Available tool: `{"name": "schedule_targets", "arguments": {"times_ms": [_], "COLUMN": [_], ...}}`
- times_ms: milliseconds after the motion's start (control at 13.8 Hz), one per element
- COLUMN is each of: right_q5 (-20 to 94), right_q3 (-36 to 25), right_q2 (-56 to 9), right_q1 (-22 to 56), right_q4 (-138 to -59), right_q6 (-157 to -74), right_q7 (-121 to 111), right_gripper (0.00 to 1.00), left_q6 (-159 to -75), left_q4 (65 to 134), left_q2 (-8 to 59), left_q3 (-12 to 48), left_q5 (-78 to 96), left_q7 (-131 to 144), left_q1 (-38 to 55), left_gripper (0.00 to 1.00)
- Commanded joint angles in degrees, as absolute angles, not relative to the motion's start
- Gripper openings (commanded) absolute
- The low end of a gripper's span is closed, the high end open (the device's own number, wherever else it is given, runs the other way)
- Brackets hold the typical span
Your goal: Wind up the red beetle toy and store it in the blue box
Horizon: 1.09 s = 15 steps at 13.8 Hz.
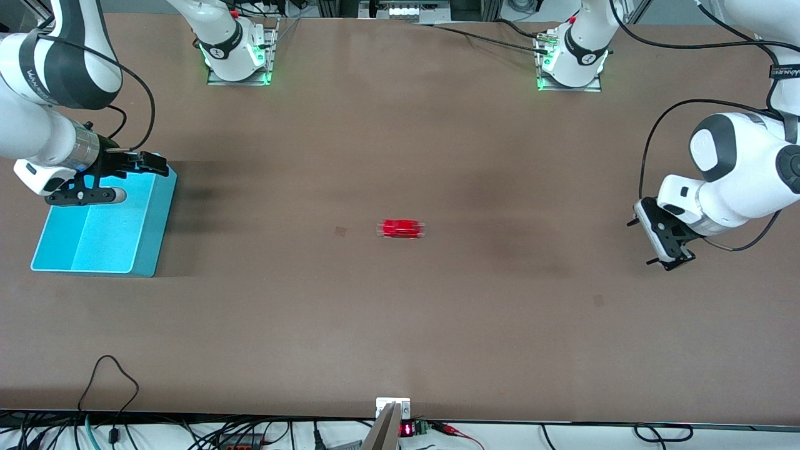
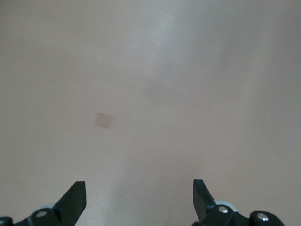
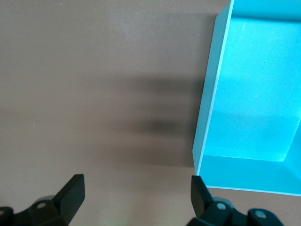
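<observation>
The red beetle toy (image 1: 402,229) sits on the brown table near its middle, smeared lengthwise, and neither gripper touches it. The blue box (image 1: 150,231) stands at the right arm's end of the table and looks empty; its rim also shows in the right wrist view (image 3: 209,94). My right gripper (image 1: 125,181) hangs open and empty over the box's corner farthest from the front camera, and its jaws show wide apart in the right wrist view (image 3: 136,193). My left gripper (image 1: 644,244) is open and empty above bare table at the left arm's end, as the left wrist view (image 2: 139,197) also shows.
A small darker square patch (image 1: 340,231) marks the table beside the toy, toward the right arm's end. A similar patch (image 1: 598,300) lies near the left gripper and shows in the left wrist view (image 2: 104,120). Cables (image 1: 112,381) run along the table's front edge.
</observation>
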State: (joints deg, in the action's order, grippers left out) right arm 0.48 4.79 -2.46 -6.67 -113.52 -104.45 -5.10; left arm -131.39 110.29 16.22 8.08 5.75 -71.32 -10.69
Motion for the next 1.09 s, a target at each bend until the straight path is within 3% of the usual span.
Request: {"name": "schedule_targets", "arguments": {"times_ms": [0,580,725,1016], "right_q5": [0.62,0.62,0.62,0.62], "right_q3": [5.10,5.10,5.10,5.36], "right_q2": [-1.85,-2.20,-3.33,-1.59], "right_q1": [-7.30,-6.95,-7.12,-6.42], "right_q4": [-114.08,-113.99,-114.34,-119.33], "right_q6": [-103.98,-104.50,-105.12,-108.08], "right_q7": [-5.80,-16.58,-24.31,-33.20], "right_gripper": [1.00,1.00,1.00,1.00], "left_q6": [-136.22,-134.49,-125.56,-110.51], "left_q4": [109.69,107.94,102.60,94.58], "left_q2": [15.03,12.57,12.04,9.41], "left_q3": [7.73,5.20,0.81,-0.26], "left_q5": [6.86,3.08,3.69,3.78], "left_q7": [-58.06,-15.25,-11.70,-3.71], "left_q1": [-9.58,-6.77,-2.83,-1.94], "left_gripper": [1.00,1.00,1.00,1.00]}}
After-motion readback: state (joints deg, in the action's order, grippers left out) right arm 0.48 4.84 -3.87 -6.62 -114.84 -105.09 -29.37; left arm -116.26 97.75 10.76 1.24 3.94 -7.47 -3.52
